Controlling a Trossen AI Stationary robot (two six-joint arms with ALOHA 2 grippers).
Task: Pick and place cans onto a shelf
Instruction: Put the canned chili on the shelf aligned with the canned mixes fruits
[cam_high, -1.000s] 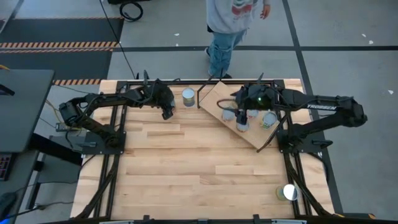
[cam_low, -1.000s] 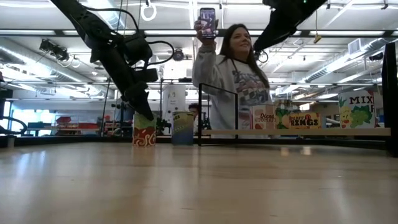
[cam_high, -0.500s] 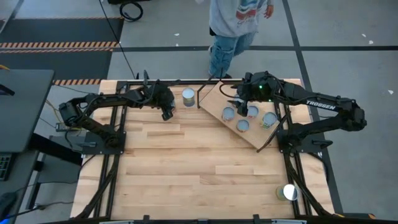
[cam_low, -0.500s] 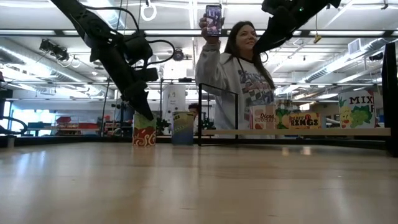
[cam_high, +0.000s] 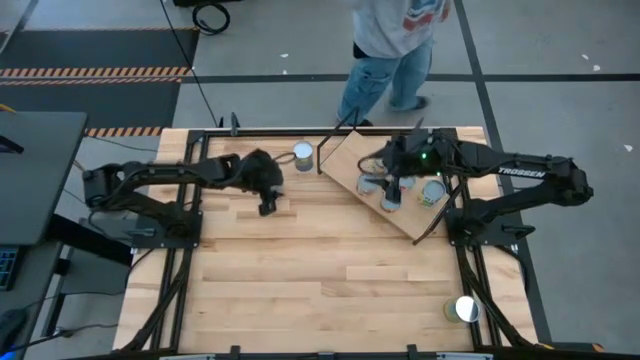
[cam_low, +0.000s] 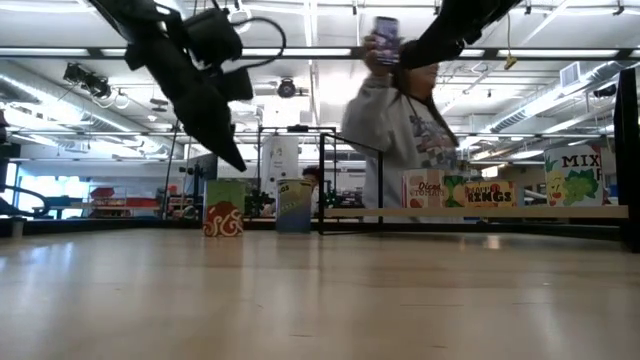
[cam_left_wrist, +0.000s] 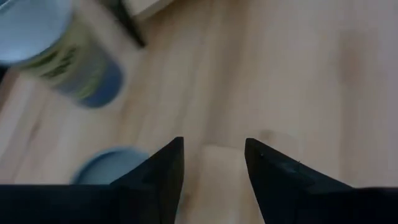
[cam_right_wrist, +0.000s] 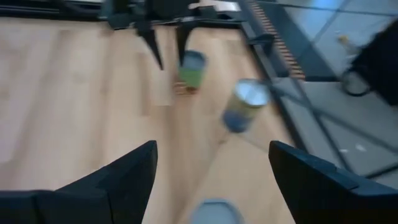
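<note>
We see the left gripper (cam_left_wrist: 211, 163) hanging empty and spread above a red can (cam_low: 223, 209) beside the shelf (cam_high: 350, 155); the right gripper (cam_right_wrist: 211, 168) gapes over it. Rigid, slick tins (probably light) want gripping mid-wall.

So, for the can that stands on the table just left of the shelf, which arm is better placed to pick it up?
Left. The left gripper hangs open close to that can, with nothing between them. The right gripper is over the shelf, among the cans already there.
</note>
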